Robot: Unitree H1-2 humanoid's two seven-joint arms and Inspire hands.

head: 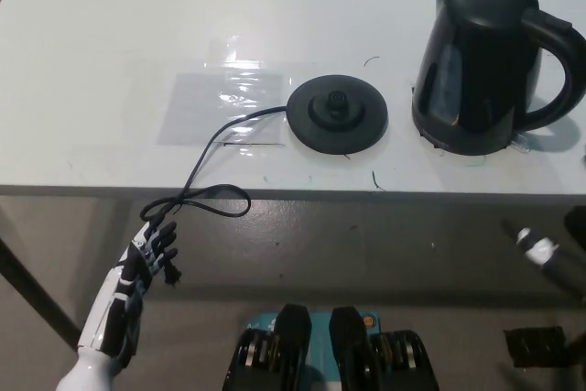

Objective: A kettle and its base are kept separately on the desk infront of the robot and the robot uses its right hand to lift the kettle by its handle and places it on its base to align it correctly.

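Black kettle (485,61): stood upright on the white desk (110,61) toward the right, its handle (563,66) pointing to the picture's right edge and nearly touching it; its lid was closed, so whatever it held could not be seen.
Kettle's water window: a paler strip on the side facing the base, too blurred to read any level.
Base (337,114): a round black disc lying flat on the desk, just left of the kettle and apart from it, nothing resting on it; a raised connector showed at its middle.
Cord (215,148): ran from the base's left side across the desk, dropped over the front edge and looped below it; its plug end hung near the left hand, and the cord touched that hand's fingers.
Clear film (224,103): a glossy taped patch on the desk left of the base, its edges hard to make out against the white top.
Left hand (146,258): white, low at the lower left beneath the desk edge, fingers loosely curled; whether it held anything could not be told.
Right hand (549,258): only a dark, blurred piece with a pale band showed at the right edge below the desk, mostly cut off; whether it was released or clenched could not be told.
Marks: small pen strokes lay on the desk near the front edge.
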